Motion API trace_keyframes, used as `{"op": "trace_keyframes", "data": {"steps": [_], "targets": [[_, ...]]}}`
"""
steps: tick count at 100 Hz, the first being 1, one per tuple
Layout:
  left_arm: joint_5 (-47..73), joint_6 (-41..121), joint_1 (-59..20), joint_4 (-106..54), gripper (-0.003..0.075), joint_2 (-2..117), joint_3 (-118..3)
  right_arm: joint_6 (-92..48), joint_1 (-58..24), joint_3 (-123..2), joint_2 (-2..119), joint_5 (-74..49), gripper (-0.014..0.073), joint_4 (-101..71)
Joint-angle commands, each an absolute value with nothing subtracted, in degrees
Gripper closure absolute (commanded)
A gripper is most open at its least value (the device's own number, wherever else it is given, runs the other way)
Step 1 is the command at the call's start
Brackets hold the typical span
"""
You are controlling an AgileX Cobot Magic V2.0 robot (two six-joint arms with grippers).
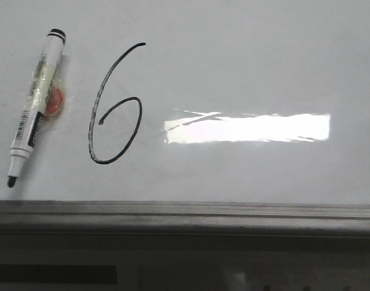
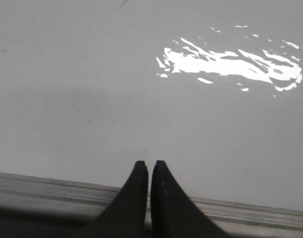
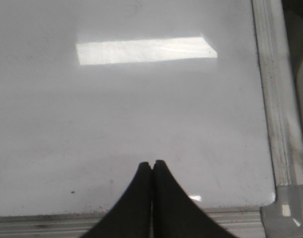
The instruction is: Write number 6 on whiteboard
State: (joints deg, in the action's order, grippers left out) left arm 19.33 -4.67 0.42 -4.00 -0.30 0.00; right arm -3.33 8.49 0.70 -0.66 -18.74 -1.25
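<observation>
A thin black slanted number 6 (image 1: 115, 106) is drawn on the glossy pale whiteboard (image 1: 245, 66), left of a bright rectangular reflection. A white marker (image 1: 36, 106) with a black cap end and bare black tip lies on the board left of the 6, tip toward the near rail, with an orange blob beside it. Neither gripper shows in the front view. My left gripper (image 2: 149, 163) is shut and empty over the board's near edge. My right gripper (image 3: 152, 163) is shut and empty near the board's corner. The 6 and marker are out of both wrist views.
A grey metal rail (image 1: 185, 215) runs along the board's near edge, and shows in the left wrist view (image 2: 52, 188). In the right wrist view the rail (image 3: 275, 99) frames the board's side and corner.
</observation>
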Motion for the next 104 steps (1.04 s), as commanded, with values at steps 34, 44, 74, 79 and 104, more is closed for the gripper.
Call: {"op": "trace_keyframes", "data": {"steps": [34, 44, 74, 79, 104], "targets": [[16.7, -4.7, 0.5, -4.0, 0.0741, -1.9, 1.4, -3.8, 8.6, 1.4, -1.6, -17.7, 0.066, -0.6], [16.7, -4.7, 0.5, -4.0, 0.0741, -1.9, 1.4, -3.8, 8.2, 1.4, -1.6, -17.7, 0.066, -0.6], [16.7, -4.7, 0.5, -4.0, 0.0741, -1.9, 1.4, -3.8, 7.3, 1.4, -1.6, -17.7, 0.066, -0.6], [16.7, -4.7, 0.5, -4.0, 0.0741, -1.9, 1.4, -3.8, 7.3, 1.4, -1.6, -17.7, 0.066, -0.6], [16.7, -4.7, 0.5, -4.0, 0.0741, -1.9, 1.4, -3.8, 7.3, 1.4, -1.6, -17.7, 0.066, -0.6]]}}
